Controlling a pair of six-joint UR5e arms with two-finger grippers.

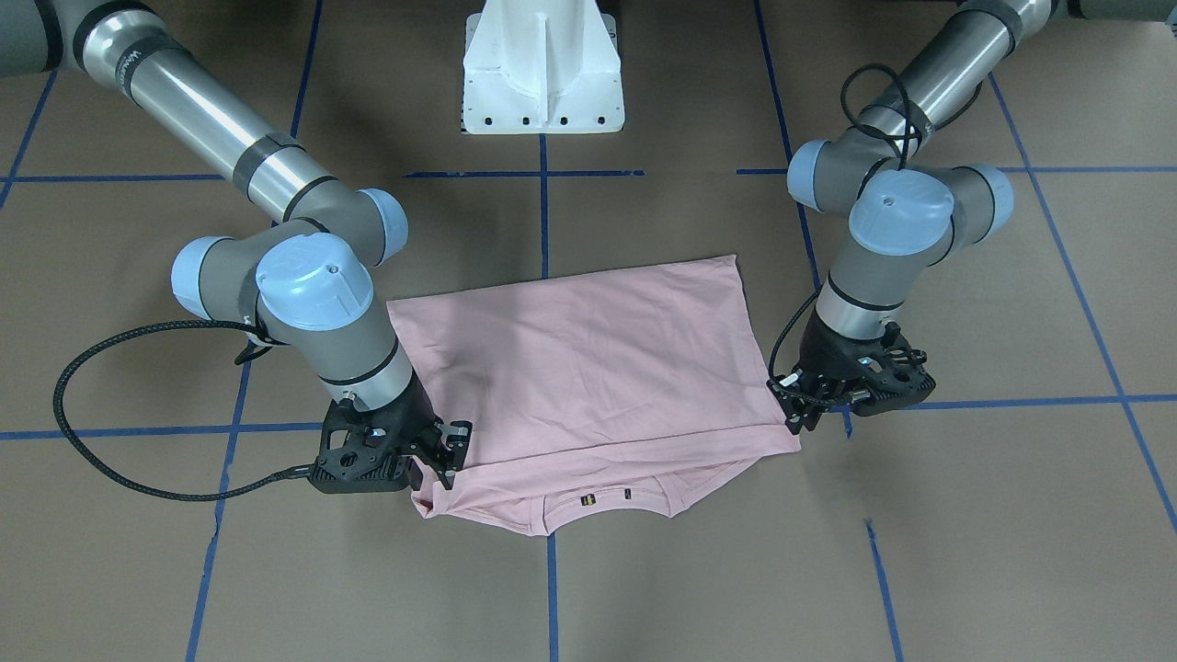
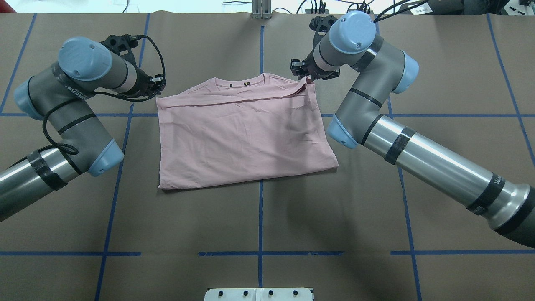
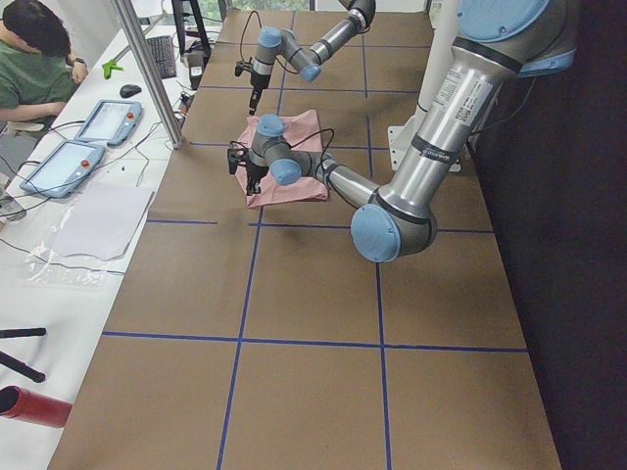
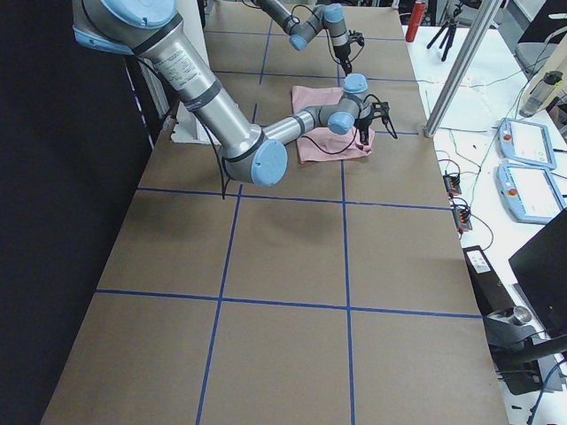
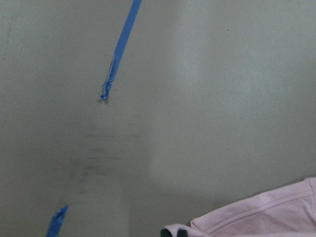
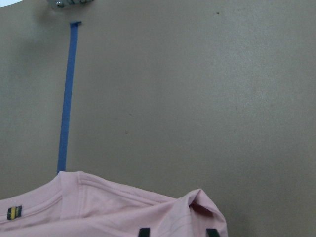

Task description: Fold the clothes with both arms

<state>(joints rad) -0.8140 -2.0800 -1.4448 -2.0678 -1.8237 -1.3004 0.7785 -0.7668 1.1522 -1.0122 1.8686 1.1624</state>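
1. T-shirt (image 2: 242, 133), pale pink. It lies flat on the brown table (image 2: 259, 217), midway between the two arms and doubled over itself. The collar (image 2: 240, 80) is at the far edge, away from the robot, and a plain straight edge is on the near side.
2. Long axis. It runs left to right and is a little longer than the near-to-far span. The collar edge fills the gap between the two grippers.
3. Right gripper (image 1: 448, 460). It points down at the far right corner of the shirt. Its wrist view shows the fingertips (image 6: 143, 231) well apart, astride a puckered corner of cloth. The jaws are spread, not clenched.
4. Left gripper (image 1: 793, 412). It sits at the far left corner, above the shirt's edge. Its wrist view shows only the ends of the fingertips (image 5: 181, 232), close together with a curl of pink cloth at them. It is judged to be holding nothing, though little of it shows.
5. Governing relation. From each gripper the body of the shirt lies toward the near side and inward. Neither arm is nearer, as each stands at its own corner, roughly level along the far edge.
6. Judgement. A two-arm fold from here would carry both far corners together along the near-far line, across the long axis. Both grippers would need to close on their corners first.
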